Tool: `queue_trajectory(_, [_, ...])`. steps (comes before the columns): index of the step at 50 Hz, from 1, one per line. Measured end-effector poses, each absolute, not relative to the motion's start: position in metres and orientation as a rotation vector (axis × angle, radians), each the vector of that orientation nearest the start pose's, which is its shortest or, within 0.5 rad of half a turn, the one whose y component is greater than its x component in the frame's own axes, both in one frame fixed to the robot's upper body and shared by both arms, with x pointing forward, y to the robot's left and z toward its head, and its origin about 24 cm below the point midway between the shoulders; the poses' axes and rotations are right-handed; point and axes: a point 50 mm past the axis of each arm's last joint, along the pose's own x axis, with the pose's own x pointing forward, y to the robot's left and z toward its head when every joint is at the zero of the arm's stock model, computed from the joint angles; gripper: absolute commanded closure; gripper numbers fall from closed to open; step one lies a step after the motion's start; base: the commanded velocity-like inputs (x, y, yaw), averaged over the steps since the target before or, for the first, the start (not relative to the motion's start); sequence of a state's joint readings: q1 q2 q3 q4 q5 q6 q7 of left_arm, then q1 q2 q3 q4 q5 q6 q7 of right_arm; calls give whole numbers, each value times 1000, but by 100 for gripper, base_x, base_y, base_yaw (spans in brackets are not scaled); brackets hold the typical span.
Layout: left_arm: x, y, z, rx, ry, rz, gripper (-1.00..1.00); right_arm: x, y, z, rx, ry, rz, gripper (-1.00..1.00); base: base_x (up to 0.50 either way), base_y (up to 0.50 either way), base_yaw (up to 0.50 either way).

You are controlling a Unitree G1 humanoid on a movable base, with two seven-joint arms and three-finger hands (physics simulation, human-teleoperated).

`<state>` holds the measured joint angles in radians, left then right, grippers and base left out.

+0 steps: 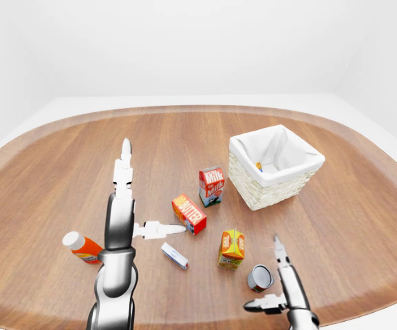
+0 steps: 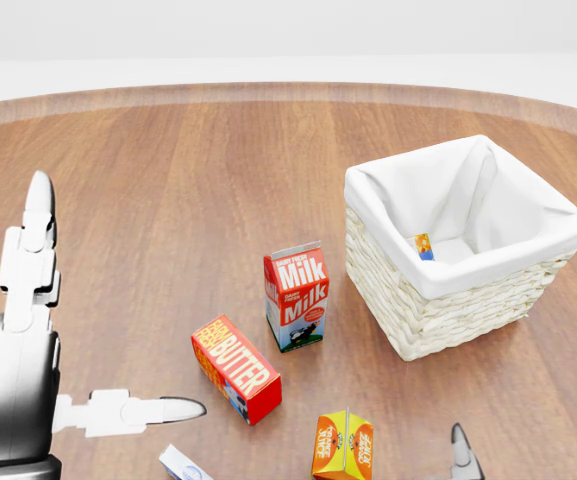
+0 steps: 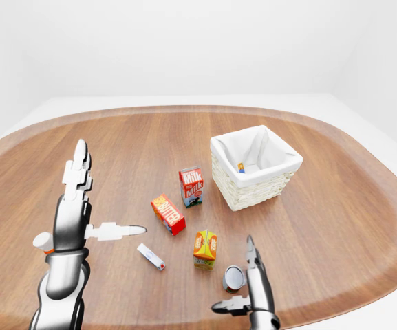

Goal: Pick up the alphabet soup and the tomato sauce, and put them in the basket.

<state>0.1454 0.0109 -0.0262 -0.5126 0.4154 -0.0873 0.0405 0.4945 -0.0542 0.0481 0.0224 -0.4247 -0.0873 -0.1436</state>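
A small can (image 1: 259, 278) stands upright near the bottom of the left-eye view, its grey end facing me; its label is unreadable. My right hand (image 3: 232, 273) is open, with one finger above the can and the thumb below it; whether they touch it is unclear. The white-lined wicker basket (image 2: 438, 310) stands at the right, and a small orange-and-blue item (image 2: 423, 246) shows inside against the liner. My left hand (image 1: 151, 189) is raised and open at the left, holding nothing.
A milk carton (image 2: 296, 296) and a red butter box (image 2: 235, 368) stand left of the basket. An orange juice carton (image 1: 232, 248), a small white box (image 1: 175, 256) and an orange bottle with a white cap (image 1: 81, 247) lie nearer the bottom edge.
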Motion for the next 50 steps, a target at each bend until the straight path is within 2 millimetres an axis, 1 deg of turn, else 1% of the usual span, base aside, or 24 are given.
queue_trajectory(14, [210,151,135,418,-460,108,-100,130,-183,-54,-478,440,-109,-100,0,0,0])
queue_trajectory(33, [210,150,134,420,-456,108,-100,138,-186,-54,-457,435,-116,-100,0,0,0])
queue_trajectory(50, [210,151,134,419,-459,108,-100,145,-189,-62,-474,457,-128,-100,0,0,0])
